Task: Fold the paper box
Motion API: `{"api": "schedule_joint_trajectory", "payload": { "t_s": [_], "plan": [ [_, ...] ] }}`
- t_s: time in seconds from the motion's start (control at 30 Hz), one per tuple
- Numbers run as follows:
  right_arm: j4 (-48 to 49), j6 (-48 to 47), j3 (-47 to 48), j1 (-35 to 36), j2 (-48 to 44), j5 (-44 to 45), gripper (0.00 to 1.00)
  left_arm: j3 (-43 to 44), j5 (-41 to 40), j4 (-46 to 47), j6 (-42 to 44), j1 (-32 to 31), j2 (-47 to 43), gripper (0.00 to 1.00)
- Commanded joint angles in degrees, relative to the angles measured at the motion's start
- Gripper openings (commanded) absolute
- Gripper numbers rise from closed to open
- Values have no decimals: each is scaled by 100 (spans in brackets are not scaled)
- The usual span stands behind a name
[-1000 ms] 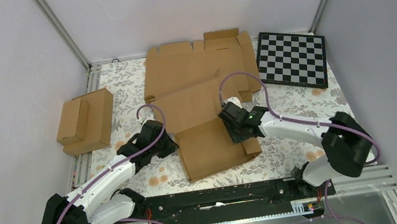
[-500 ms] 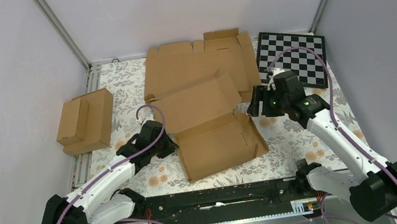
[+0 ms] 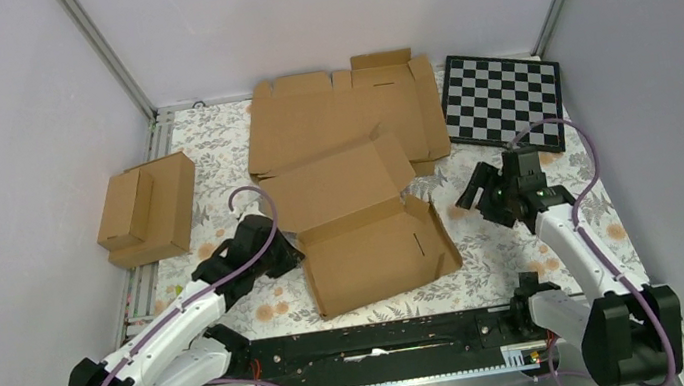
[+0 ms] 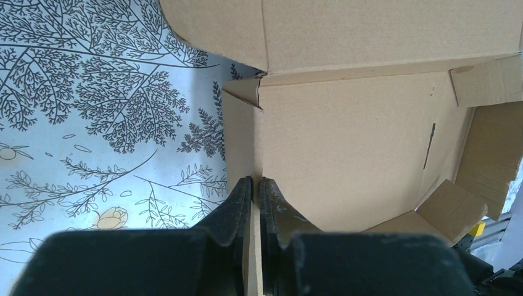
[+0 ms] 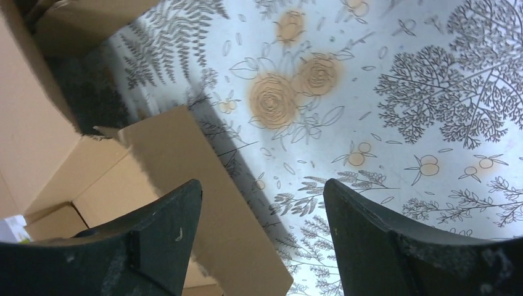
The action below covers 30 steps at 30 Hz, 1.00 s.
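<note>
At the box's left wall, the left tool (image 4: 255, 182) is pinching the cardboard edge tight, while the right tool (image 5: 262, 188) is hovering wide open and empty just beside the paper box (image 3: 376, 249), sitting mid-tabletop (image 3: 210, 141). Side walls are standing, but the lid is lying open, so tucking and closing apparently await.

Left arm (image 3: 174, 323) reaching forward, jaws pinched tight, right arm (image 3: 567, 242) extended forward, jaws spread wide
</note>
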Motion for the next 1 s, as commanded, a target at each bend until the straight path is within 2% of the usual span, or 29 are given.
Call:
{"api": "schedule_joint_trajectory", "payload": {
  "t_s": [0.0, 0.1, 0.23, 0.37, 0.47, 0.67, 0.77, 0.97],
  "plan": [
    [655, 380, -383, -321, 28, -678, 79, -109, 89, 210, 12, 9, -138, 0],
    [999, 469, -654, -392, 380, -1296, 78, -198, 101, 228, -27, 9, -127, 0],
    [2212, 647, -1160, -410, 815, -3140, 78, -362, 92, 348, -131, 12, -177, 0],
    [2418, 406, -1200, -410, 1404, -4008, 78, -489, 160, 531, -194, 17, -158, 0],
    [2882, 427, -1319, -403, 1485, -4383, 75, -592, 198, 671, -232, 14, -127, 0],
    [2972, 520, -1342, -359, 1228, -4775, 67, -606, 346, 830, -228, 18, -28, 0],
    [2970, 569, -1344, -178, 1125, -4704, 65, -529, 293, 783, -184, 12, 73, 0],
    [2288, 282, -1047, 726, 1001, -3571, 59, -420, 242, 727, -164, 10, 193, 0]
  ]
}}
